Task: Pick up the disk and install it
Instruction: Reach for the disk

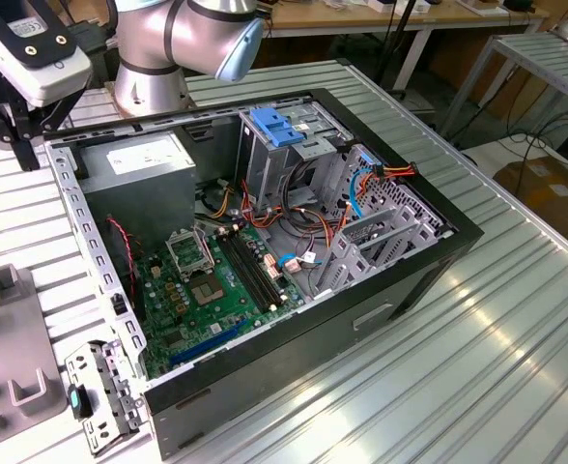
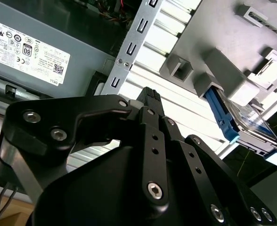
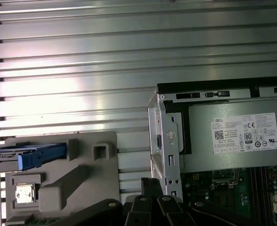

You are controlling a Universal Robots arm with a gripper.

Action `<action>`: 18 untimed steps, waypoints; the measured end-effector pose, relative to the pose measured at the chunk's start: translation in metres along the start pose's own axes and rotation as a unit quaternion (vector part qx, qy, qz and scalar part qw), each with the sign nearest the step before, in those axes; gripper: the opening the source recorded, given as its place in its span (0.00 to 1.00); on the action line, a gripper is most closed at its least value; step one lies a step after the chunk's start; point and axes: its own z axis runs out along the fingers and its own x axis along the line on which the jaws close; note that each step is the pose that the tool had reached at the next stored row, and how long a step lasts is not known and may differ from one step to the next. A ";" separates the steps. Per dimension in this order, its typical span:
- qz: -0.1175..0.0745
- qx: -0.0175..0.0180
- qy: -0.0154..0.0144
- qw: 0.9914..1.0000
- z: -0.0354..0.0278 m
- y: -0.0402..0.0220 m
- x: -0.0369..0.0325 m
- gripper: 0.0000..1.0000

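Disk [image 3: 39,156], flat metal hard drive with blue plastic rails, standing on edge in slot of grey moulded plastic holder [image 3: 103,188] on ribbed aluminium table [image 3: 82,70], just beside open black desktop computer case [image 1: 294,362]. Black robot gripper [image 2: 148,96] hovering apart from it near case rim and grey power-supply box [image 3: 232,136], tips drawn together, holding nothing. Likely hazards: off-centre pinch tilting drive in slot; slick rails slipping; loose orange and red cables [image 1: 400,172] inside the case snagging a skewed drive near light-blue plastic latch plate [image 1: 282,129].
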 end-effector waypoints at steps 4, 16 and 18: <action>0.000 0.000 0.000 1.000 0.0001 -0.0002 0.0028 0.11; 0.000 0.000 0.001 1.000 0.0007 -0.0013 0.0166 0.11; 0.000 0.000 0.002 1.000 0.0007 -0.0017 0.0218 0.11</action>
